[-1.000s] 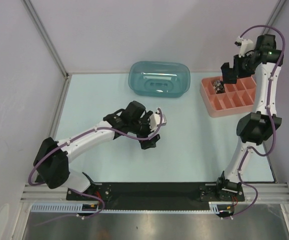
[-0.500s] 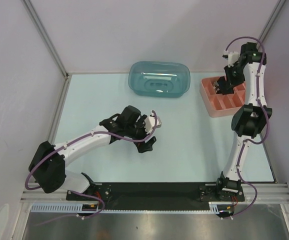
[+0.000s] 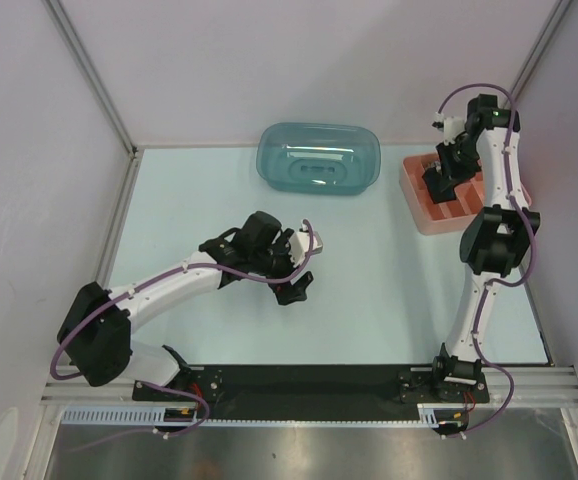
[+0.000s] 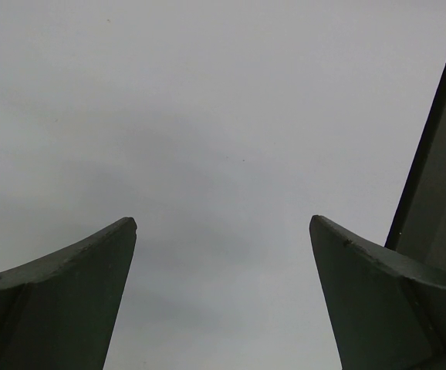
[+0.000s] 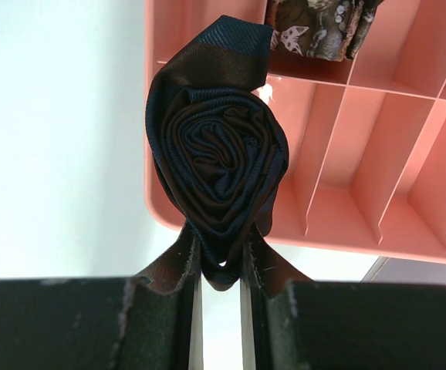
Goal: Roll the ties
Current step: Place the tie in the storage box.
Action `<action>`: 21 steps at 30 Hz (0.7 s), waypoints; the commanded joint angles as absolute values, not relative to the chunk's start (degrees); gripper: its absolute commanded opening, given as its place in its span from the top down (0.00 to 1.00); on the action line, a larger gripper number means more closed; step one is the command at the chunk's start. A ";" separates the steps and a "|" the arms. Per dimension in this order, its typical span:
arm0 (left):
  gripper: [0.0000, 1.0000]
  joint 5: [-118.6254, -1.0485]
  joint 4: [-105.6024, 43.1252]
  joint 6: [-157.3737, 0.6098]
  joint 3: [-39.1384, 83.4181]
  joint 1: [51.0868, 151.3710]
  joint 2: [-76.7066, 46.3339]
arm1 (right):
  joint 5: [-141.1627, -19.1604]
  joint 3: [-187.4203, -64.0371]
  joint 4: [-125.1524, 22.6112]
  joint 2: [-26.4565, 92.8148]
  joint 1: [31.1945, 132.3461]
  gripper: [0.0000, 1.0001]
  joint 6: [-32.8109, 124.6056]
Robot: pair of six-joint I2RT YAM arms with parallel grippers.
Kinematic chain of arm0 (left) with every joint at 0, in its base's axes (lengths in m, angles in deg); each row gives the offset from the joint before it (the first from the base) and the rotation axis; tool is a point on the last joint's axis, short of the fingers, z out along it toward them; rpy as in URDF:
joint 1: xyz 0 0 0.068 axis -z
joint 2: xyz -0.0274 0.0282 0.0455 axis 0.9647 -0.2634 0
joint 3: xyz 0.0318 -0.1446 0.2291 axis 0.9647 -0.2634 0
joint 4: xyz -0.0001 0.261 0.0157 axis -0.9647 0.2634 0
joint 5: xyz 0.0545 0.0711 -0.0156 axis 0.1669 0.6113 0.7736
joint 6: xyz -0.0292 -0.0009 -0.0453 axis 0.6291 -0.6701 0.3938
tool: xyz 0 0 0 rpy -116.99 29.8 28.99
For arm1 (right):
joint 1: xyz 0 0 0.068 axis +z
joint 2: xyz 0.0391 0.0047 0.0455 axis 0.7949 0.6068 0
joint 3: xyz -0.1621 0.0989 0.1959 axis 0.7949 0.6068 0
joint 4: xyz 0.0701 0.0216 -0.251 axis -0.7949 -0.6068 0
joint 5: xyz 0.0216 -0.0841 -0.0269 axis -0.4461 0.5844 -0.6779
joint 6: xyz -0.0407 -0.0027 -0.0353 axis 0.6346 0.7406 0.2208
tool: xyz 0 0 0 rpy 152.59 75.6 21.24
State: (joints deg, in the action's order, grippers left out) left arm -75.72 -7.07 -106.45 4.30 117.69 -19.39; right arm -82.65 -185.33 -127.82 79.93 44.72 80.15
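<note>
Far right on the tabletop point(image 3: 389, 290), I am clamping my right tool point(image 5: 219, 277) on the rolled tie point(image 5: 217, 166) over the pink tray point(image 5: 362, 231) so it cannot unwind. My left tool point(image 4: 223, 223) is idling, wide apart.

top view looks down; right wrist view hangs close above their shared tray point(image 3: 447, 212).

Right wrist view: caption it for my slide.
Right hand pinches a rolled dark tie at the pink divided tray, a patterned tie already inside.
</note>
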 commanded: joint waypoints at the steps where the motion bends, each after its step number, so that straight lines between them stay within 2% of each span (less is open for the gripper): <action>1: 0.00 -75.57 -8.22 -105.43 3.76 117.18 -18.53 | -82.98 -186.24 -134.79 78.92 45.87 1.00 79.34; 21: 0.00 -75.31 -7.95 -105.17 4.29 117.18 -19.06 | -78.23 -180.08 -137.42 84.10 47.02 1.00 76.97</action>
State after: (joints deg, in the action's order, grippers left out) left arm -75.69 -7.18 -106.41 4.08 117.67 -19.39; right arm -79.83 -180.15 -127.62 82.90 46.47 77.81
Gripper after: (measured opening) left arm 0.994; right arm 0.189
